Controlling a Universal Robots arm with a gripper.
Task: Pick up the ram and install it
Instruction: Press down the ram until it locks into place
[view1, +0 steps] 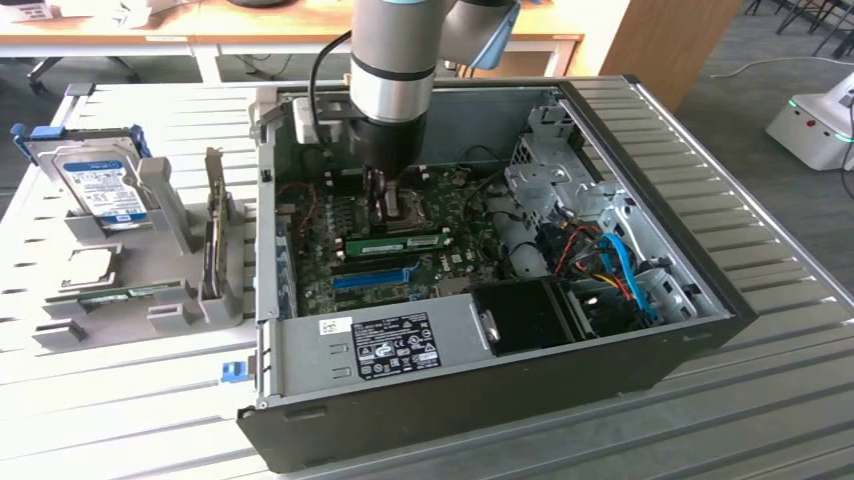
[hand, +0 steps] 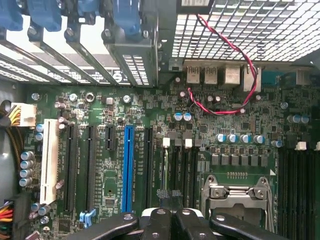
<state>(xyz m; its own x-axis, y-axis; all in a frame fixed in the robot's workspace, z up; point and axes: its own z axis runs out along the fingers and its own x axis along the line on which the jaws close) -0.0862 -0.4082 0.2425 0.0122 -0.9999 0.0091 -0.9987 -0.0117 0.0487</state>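
Starting at the exterior view's left, the grey rack (view1: 167, 318) with its hard drive (view1: 100, 180) stands well apart from the work, so we see no hazard there. The concern lies inside the open case (view1: 694, 330). The ram (view1: 396, 243) stands on edge in one of the black memory slots (hand: 187, 175), between the blue slot (view1: 371, 278) and the processor socket (hand: 240, 195). In the wrist view its upper edge is a thin pale line (hand: 165, 167) running back from the fingertips. The gripper (view1: 396, 205) hangs right over that stick with its jaws together. We cannot tell whether the tips (hand: 169, 194) touch the edge or sit just above it, nor whether the stick is fully seated. In our judgement the main risk is a push that lands off centre. That would drive one end down and leave the other end high, so the stick would tilt in its slot and the white latch (hand: 165, 142) would not catch. The narrow edge also gives little footing, so closed tips could skid off it onto the neighbouring slot or the socket's metal levers. A hard press could flex the board. Further to the exterior view's right, the blue cables (view1: 627, 265) lie clear of the arm.
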